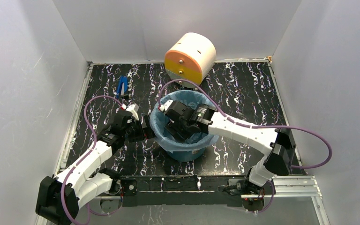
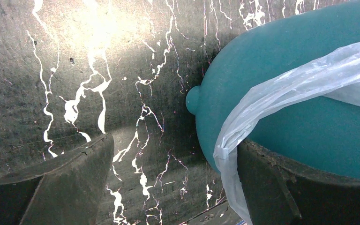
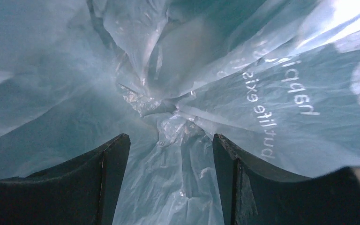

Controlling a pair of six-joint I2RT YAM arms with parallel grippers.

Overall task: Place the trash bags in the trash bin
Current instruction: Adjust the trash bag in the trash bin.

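Left gripper (image 2: 173, 140) and right gripper (image 3: 169, 138) gape; only right wrist shows bag (image 3: 37, 56) lettering.

From above I can't see the right gripper (image 3: 169, 150) fingertips: its own wrist covers them inside the trash bin (image 1: 187, 152). The trash bag (image 3: 281, 93) hides the bin's floor. Small blue item (image 1: 121, 86) left of the bin: too small to identify.

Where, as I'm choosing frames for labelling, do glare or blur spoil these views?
Top external: evenly lit and sharp, no glare. Left wrist: a bright reflection washes out the marbled tabletop at upper left; the teal trash bin is crisp, the left gripper's fingers dark and soft. Right wrist: the trash bag blows out white at top right, its lettering legible but mirrored.
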